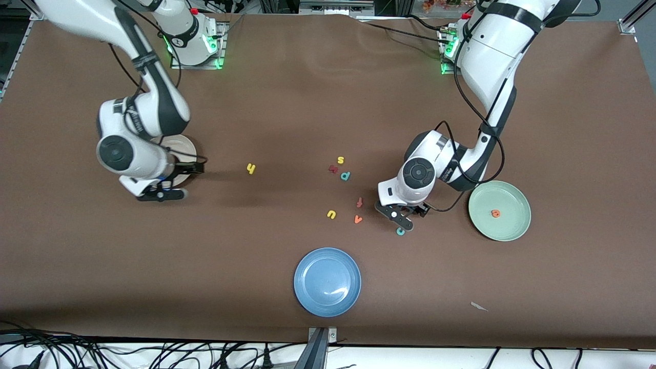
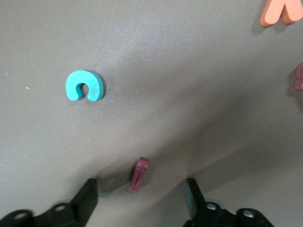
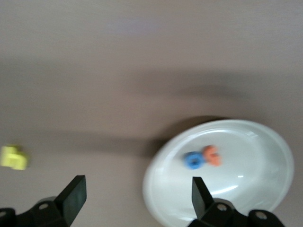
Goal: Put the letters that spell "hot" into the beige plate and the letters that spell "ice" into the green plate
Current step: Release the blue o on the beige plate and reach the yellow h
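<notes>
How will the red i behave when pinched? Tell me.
The red i looks like thin foam, so probably light and squashy. It lies flat between the left gripper's open fingers, so it may slide or tip when they close.

2 white arms [image 1: 492, 56], black joints, black cables, black fingers [image 2: 85, 201]

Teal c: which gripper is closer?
Left. Left gripper hangs just above the teal c, open around the red i; right gripper is over the beige plate.

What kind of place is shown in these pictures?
Probably a robotics lab: a brown table with two mounted arms, cables along its edges, and foam letters like the teal c beside plain plates such as the green plate.
</notes>
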`<state>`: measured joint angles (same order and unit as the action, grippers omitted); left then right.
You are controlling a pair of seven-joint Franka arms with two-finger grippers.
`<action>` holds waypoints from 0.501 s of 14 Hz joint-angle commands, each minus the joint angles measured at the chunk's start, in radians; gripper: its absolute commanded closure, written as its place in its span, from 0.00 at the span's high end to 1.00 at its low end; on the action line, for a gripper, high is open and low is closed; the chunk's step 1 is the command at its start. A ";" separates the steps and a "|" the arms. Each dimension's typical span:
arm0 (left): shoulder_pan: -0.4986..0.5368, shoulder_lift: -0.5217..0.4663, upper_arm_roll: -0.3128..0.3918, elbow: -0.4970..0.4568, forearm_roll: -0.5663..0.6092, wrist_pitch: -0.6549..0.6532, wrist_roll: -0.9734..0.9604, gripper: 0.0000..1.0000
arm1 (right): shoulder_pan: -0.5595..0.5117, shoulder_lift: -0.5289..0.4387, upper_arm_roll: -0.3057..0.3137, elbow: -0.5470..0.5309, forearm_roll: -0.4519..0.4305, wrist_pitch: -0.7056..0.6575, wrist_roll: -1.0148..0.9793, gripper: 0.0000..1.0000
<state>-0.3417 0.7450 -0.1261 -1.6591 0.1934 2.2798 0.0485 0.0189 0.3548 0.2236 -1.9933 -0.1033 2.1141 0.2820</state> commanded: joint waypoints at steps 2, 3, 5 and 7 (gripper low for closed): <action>0.000 0.005 -0.001 0.010 -0.060 -0.005 0.010 0.60 | 0.000 0.010 0.112 -0.022 0.004 0.091 0.296 0.99; 0.000 0.005 -0.001 0.010 -0.060 -0.005 0.008 0.58 | 0.007 0.029 0.134 -0.027 0.004 0.119 0.351 0.99; 0.000 0.007 -0.001 0.012 -0.060 -0.005 0.007 0.52 | 0.033 0.058 0.140 -0.050 0.004 0.191 0.431 0.98; 0.000 0.007 0.000 0.012 -0.060 -0.005 0.008 0.47 | 0.042 0.073 0.141 -0.094 0.004 0.289 0.468 0.98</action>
<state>-0.3412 0.7425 -0.1285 -1.6554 0.1541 2.2783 0.0480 0.0582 0.4150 0.3622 -2.0478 -0.1032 2.3226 0.7049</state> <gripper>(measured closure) 0.471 0.022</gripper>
